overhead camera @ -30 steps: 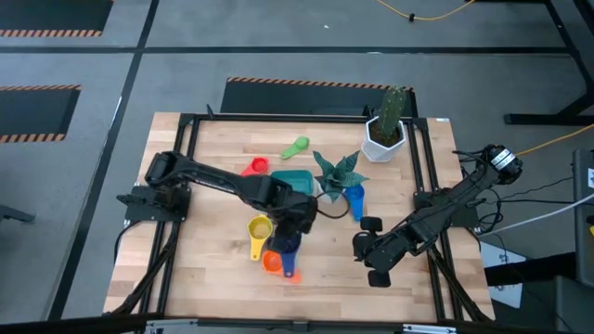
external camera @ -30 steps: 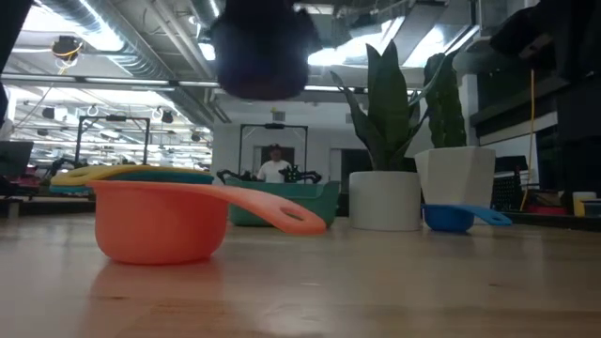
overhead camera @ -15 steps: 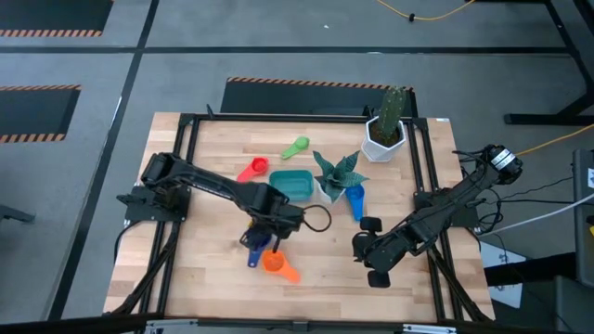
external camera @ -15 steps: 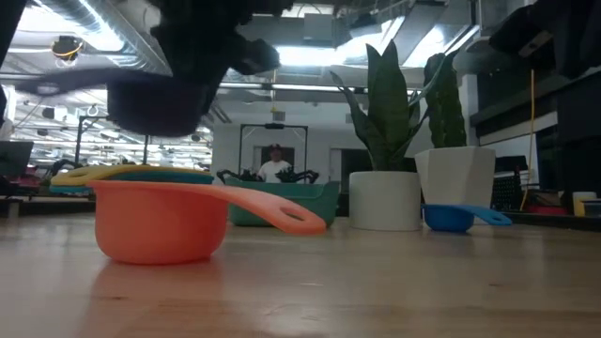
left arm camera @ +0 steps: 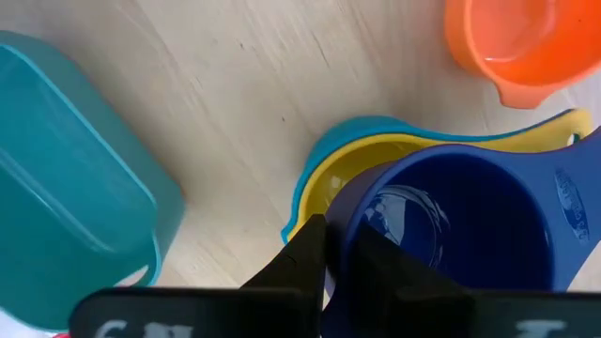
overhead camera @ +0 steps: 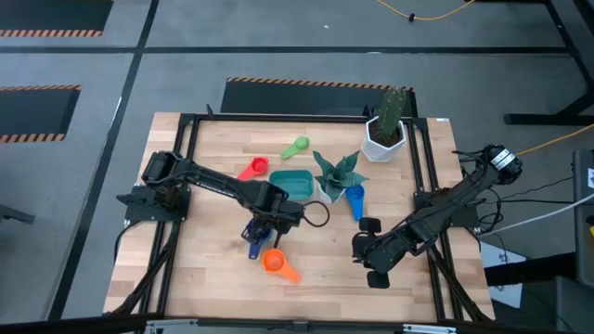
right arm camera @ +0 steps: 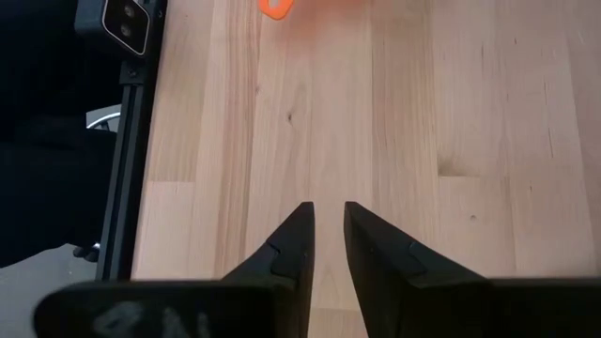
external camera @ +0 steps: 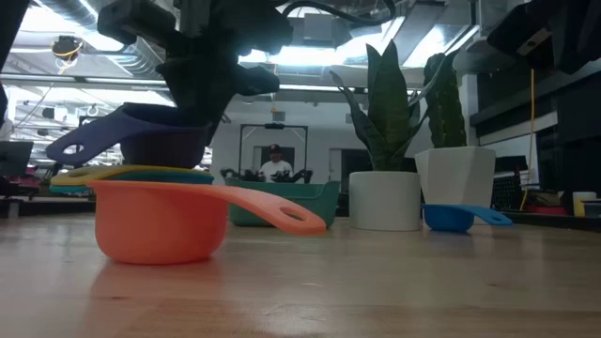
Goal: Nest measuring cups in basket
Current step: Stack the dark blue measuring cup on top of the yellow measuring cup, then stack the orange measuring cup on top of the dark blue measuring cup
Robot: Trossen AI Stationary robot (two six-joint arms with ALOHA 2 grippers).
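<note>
A: Left gripper (left arm camera: pixel 333 246) is pinched tight on the rim of the dark blue cup (left arm camera: pixel 460 225) — fingers nearly together, wall between them. The cup hangs just above the yellow cup (left arm camera: pixel 343 169), which sits inside the light blue cup (left arm camera: pixel 324 155).

B: Direction for the drop?

A: Straight down. The stack is directly under the fingers, slightly offset. Dark blue handle runs roughly along the yellow handle, so the long axes look near enough aligned.

B: Basket?

A: Teal basket (overhead camera: pixel 293 184) sits just beside the stack. The orange cup (overhead camera: pixel 274 262) is on the other side; the red cup (overhead camera: pixel 255 168) and green cup (overhead camera: pixel 297 146) are beyond the basket.

B: Right arm?

A: Right gripper (right arm camera: pixel 322 246) is parked over bare wood, well apart — fingers narrowly gapped, holding nothing. Left is nearer.

B: View differences?

A: Low view shows the dark blue cup's bottom right at the yellow cup's rim — the high view doesn't; the arm hides the stack.
</note>
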